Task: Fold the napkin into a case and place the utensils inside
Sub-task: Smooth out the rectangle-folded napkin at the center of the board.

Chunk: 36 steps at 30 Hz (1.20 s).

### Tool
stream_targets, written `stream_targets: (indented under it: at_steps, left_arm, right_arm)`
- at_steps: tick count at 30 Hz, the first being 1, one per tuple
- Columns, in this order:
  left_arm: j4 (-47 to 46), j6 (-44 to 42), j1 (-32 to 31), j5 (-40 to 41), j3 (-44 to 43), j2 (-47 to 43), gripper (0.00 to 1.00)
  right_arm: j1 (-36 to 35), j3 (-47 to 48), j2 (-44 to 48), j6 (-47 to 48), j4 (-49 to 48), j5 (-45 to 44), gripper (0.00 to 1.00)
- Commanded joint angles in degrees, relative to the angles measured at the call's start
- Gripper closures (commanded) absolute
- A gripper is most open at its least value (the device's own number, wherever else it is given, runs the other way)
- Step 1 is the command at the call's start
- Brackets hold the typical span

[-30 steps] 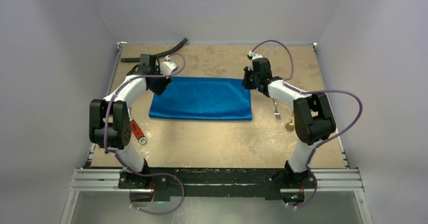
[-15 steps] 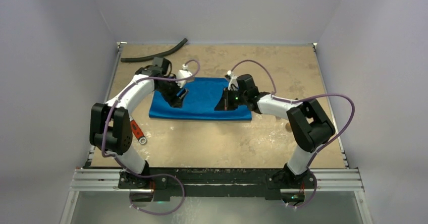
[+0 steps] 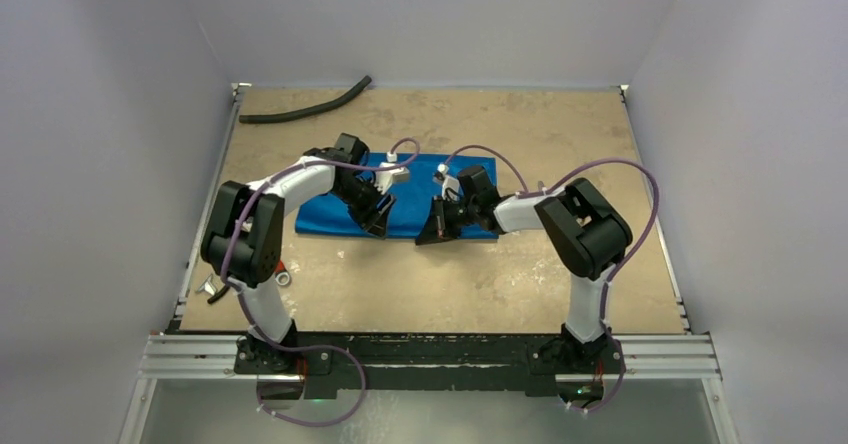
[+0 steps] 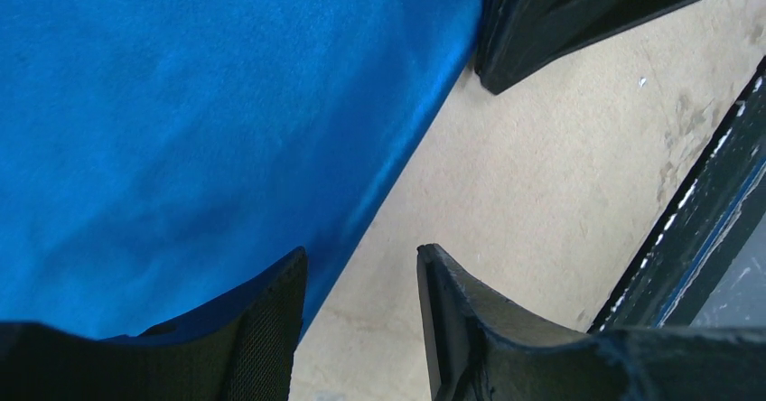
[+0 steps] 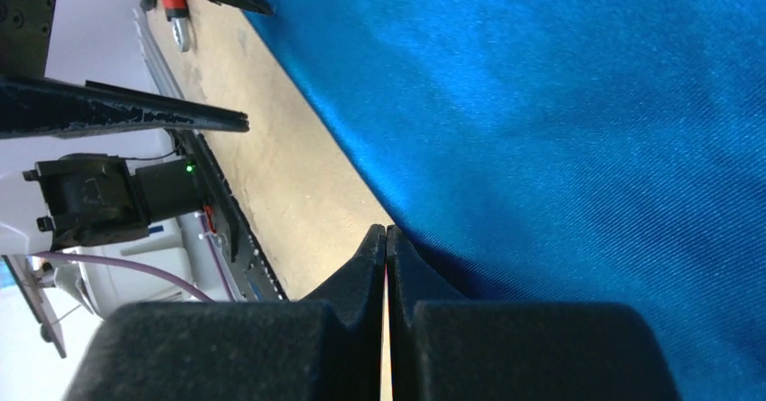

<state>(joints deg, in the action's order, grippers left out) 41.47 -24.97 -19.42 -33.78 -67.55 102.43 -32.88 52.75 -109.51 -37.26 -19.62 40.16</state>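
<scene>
The napkin (image 3: 415,202) lies flat as a broad blue oblong in the middle of the worktop (image 3: 450,284), its long sides parallel to the near edge. It is not yet narrow enough for a case, so I judge the folding is unfinished.

Both my grippers are down at the napkin's near long edge, close together around its middle. That suits lifting this hem and carrying it over toward the far edge.

My left gripper (image 4: 361,265) is partly spread and straddles the hem, with one finger over the cloth and the other over bare worktop. It is lined up to pinch but holds nothing yet.

My right gripper (image 5: 387,234) is pressed together with its tips right at the hem. I cannot tell whether any cloth is caught between them. Woven cloth like this could slip out, so I would want both pinches firm before lifting.

I cannot see the utensils. The wrench (image 5: 176,8) lies toward the near left corner and the hose (image 3: 305,110) by the far left corner, both away from the fold.
</scene>
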Motion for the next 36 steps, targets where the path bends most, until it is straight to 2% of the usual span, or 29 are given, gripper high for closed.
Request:
stream_targets:
  at_steps: [1, 8, 15, 27, 36]
  left_arm:
    - [-3.2, 3.2, -1.1, -4.2, -4.1, 2.5, 0.53]
    - [-5.3, 4.4, -2.6, -4.3, -4.6, 4.8, 0.55]
    - [-8.6, 3.8, -3.4, 1.2, -1.9, 5.2, 0.58]
    - [-12.0, 3.8, -3.7, 5.9, 1.3, 5.1, 0.59]
    - [-12.2, 3.3, -4.3, 8.1, 2.6, 4.5, 0.59]
  right_arm:
    - [0.4, 2.1, -1.9, -0.7, -0.6, 2.1, 1.0]
    - [1.6, -1.6, -2.8, -2.9, -4.8, 5.2, 1.0]
    - [2.1, 2.4, 0.4, -2.9, -4.1, 9.8, 1.0]
    - [1.6, 6.7, -7.6, -8.3, -10.1, 9.8, 1.0]
    - [1.2, 6.0, -11.4, -8.6, -9.0, 8.2, 1.0]
